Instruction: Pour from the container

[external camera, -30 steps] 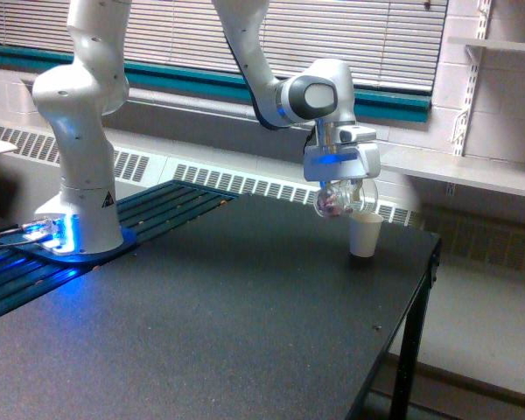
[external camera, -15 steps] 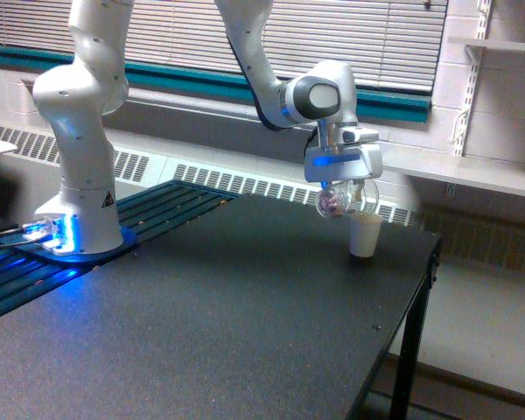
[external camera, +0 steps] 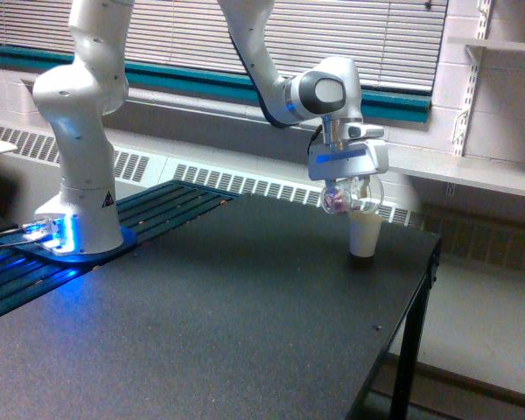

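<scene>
Here we see the white arm's base (external camera: 77, 206) far off to the exterior view's left of the gripper (external camera: 348, 194), standing at the edge of the dark desk (external camera: 219, 324). Our gripper hangs above the desk's far corner, pinching the container (external camera: 343, 201), a clear plastic cup tipped onto its side with reddish bits showing through its wall. Just below the gripper, toward the exterior view's right, stands a white paper cup (external camera: 364, 234), upright, its rim right under the container.
</scene>
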{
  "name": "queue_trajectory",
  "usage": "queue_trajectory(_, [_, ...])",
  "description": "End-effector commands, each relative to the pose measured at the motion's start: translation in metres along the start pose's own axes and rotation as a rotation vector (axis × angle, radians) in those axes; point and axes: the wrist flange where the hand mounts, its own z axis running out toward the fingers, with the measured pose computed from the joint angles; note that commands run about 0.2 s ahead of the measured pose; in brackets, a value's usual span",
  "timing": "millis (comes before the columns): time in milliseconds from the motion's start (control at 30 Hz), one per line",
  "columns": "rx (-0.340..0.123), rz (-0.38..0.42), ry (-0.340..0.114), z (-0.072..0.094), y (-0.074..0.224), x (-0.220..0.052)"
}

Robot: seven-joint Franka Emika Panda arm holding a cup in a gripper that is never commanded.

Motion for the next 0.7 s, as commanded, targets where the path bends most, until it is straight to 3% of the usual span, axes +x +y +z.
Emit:
queue_trajectory(33, [-0.014, -0.057, 0.003, -0.0036, -0.0111, 0.0048])
queue_trajectory(700, [-0.058, -0.109, -0.026, 0.0023, -0.0201, 0.0093])
